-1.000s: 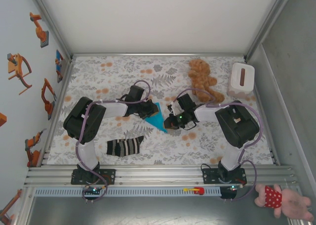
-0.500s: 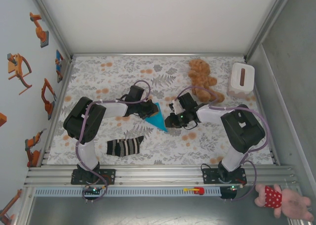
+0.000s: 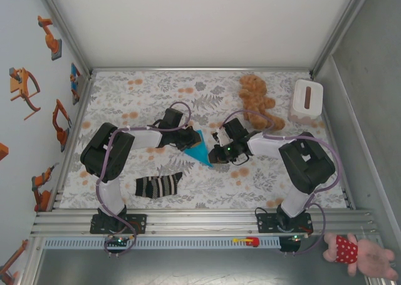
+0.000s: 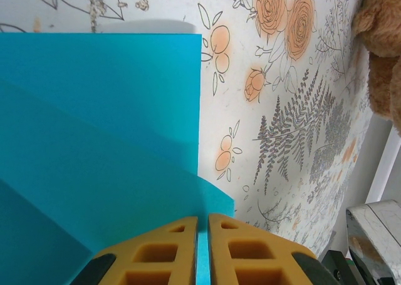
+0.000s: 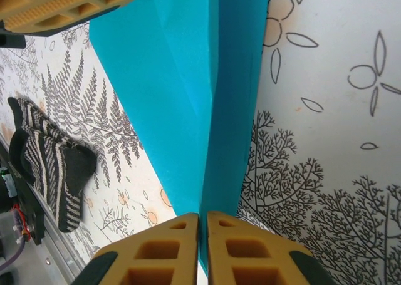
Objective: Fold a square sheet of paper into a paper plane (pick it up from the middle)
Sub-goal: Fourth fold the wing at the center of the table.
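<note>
**Paper plane (image 3: 199, 148): clamped from both sides at frame centre**

In the top view, the paper plane lies at the centre of the frame on the floral table cover (image 3: 144, 91). It is a turquoise pointed shape with its tip toward the lower right. The left gripper (image 3: 187, 139) meets it from the left. The right gripper (image 3: 213, 155) meets it from the right, at the tip.

Left wrist view: the left gripper (image 4: 202, 247) sits at bottom centre. Its yellow fingers (image 4: 156, 253) are nearly together, with a thin strip of the paper (image 4: 94, 141) pinched between them. The folded layers lie across the left half of the frame.

Right wrist view: the right gripper (image 5: 203, 247) sits at bottom centre, jaws all but touching and clamped on the paper's (image 5: 182, 78) edge. A fold line runs from the fingers to the top of the frame.

Other items, top view:
- The striped sock (image 3: 158, 185) lies lower left of centre, apart from the paper.
- The teddy bear (image 3: 257, 100) lies upper right.
- The white box (image 3: 306, 101) sits beside the bear, further right.
</note>
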`<state>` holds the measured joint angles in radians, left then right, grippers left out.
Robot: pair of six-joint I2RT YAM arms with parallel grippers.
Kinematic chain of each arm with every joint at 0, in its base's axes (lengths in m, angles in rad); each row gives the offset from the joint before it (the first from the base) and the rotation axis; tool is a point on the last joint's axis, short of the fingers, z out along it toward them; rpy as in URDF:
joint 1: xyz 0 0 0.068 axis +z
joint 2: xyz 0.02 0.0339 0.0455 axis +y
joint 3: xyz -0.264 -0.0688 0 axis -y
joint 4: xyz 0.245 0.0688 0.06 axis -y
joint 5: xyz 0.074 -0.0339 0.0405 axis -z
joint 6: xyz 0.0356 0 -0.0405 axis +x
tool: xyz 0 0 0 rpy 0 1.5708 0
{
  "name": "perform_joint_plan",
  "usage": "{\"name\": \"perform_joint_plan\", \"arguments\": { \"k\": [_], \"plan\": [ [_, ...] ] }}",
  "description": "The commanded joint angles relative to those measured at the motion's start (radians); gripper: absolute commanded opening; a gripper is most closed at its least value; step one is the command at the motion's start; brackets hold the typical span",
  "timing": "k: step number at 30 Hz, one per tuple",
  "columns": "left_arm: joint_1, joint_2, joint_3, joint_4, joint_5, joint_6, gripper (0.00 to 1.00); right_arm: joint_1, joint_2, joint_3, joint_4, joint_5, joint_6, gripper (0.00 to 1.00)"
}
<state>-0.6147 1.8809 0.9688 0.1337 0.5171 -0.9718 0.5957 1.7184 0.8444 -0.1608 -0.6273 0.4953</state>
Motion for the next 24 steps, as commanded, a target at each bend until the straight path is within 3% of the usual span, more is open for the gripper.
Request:
{"name": "perform_joint_plan", "arguments": {
  "k": [1, 24],
  "plan": [
    [0.001, -0.001, 0.013, -0.029, 0.008, 0.024, 0.13, 0.01, 0.022, 0.018, -0.002, -0.003, -0.01, 0.07],
    [0.013, -0.026, -0.01, -0.028, 0.002, 0.015, 0.14, 0.01, 0.092, 0.005, 0.041, -0.029, 0.003, 0.03]
  ]
}}
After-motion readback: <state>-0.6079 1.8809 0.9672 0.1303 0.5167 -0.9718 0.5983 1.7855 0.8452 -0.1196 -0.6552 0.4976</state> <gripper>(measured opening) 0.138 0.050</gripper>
